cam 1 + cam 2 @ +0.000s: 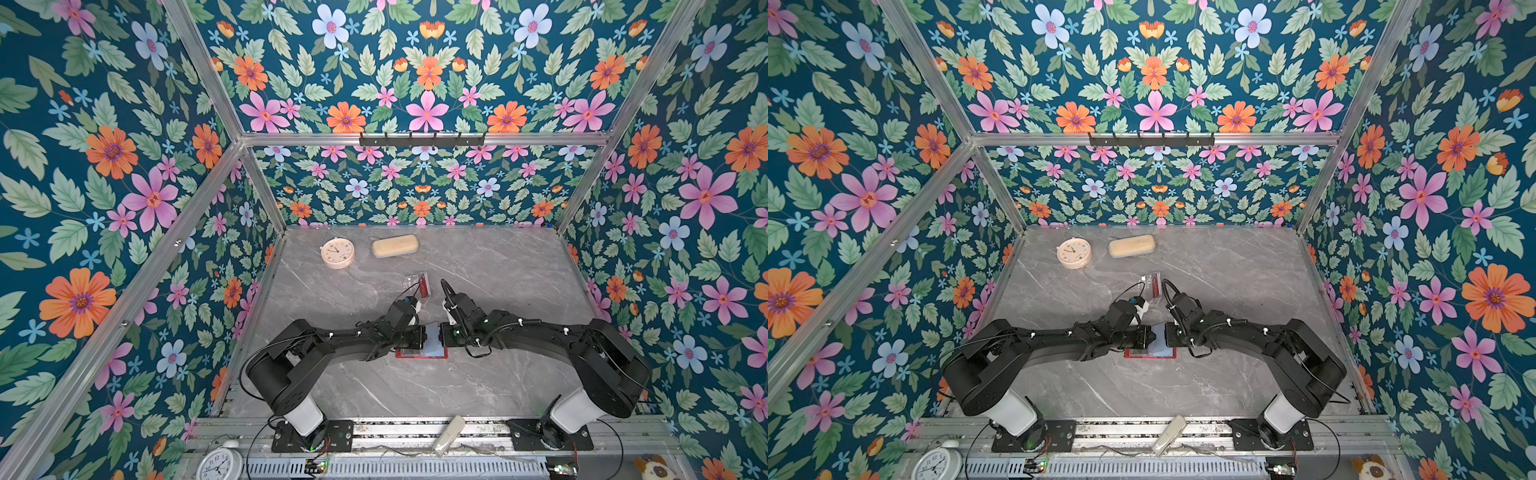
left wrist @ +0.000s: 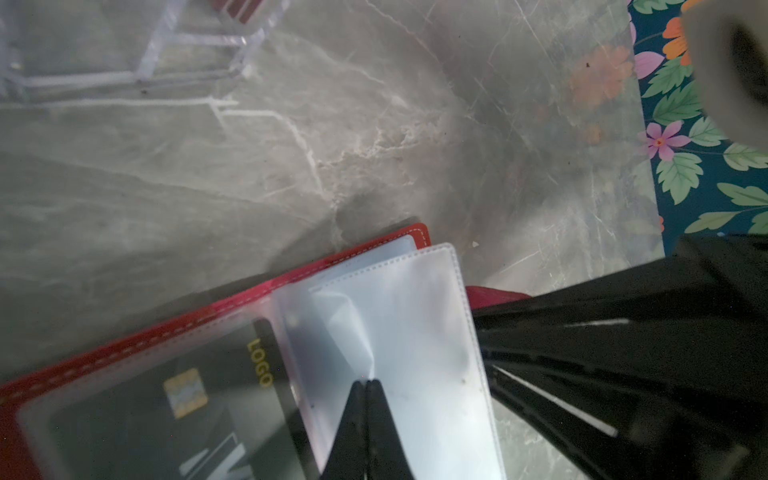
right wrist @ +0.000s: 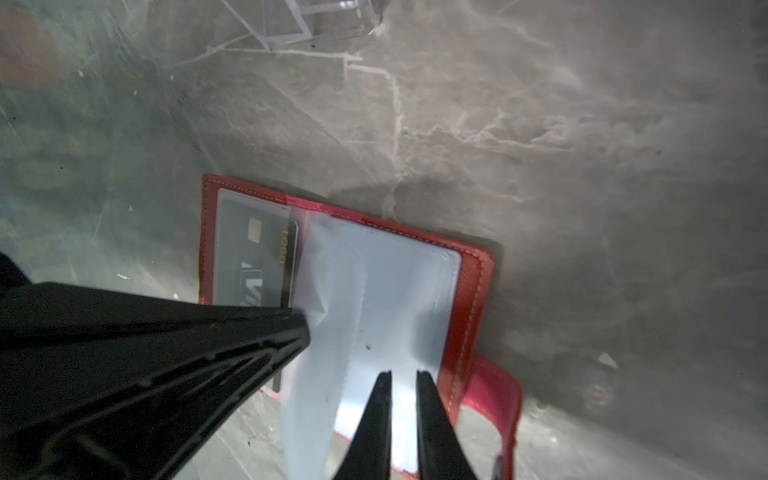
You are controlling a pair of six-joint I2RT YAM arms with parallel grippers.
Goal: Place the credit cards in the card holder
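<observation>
The card holder is a red wallet with clear sleeves, lying open on the marble table between both arms. A dark credit card with a white mark sits in its left sleeve. My left gripper is shut, pinching a raised clear sleeve. My right gripper hovers over the right-hand sleeves, its fingers a narrow gap apart with nothing between them. A red credit card stands in a clear acrylic stand behind the grippers.
A pink round clock and a beige case lie at the back of the table. On the front rail are a white alarm clock and a white bar-shaped object. Flowered walls enclose the table.
</observation>
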